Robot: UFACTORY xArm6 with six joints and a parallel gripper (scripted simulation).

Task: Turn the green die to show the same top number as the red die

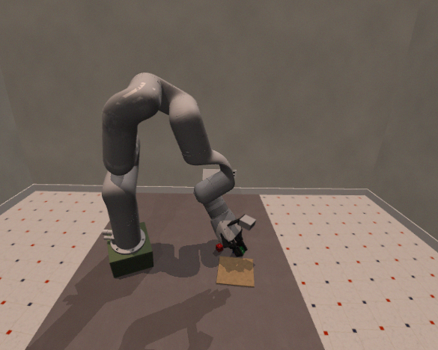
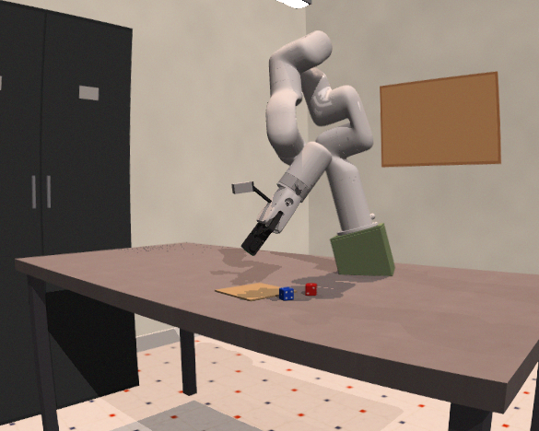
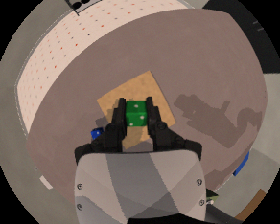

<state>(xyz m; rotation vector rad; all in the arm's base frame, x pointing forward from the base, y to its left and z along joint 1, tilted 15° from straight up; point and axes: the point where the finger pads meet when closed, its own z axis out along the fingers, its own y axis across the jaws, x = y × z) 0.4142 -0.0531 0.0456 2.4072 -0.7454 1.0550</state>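
My gripper is shut on the green die and holds it in the air, tilted, above the tan mat. In the top view the green die shows between the black fingers just above the mat's far edge. In the exterior view the gripper hangs well above the table and the mat; the die is hidden by the fingers there. The red die lies on the table to the right of the mat, and shows in the top view too.
A blue die lies on the table at the mat's right edge, between mat and red die; it shows in the wrist view. The arm's green base stands behind the dice.
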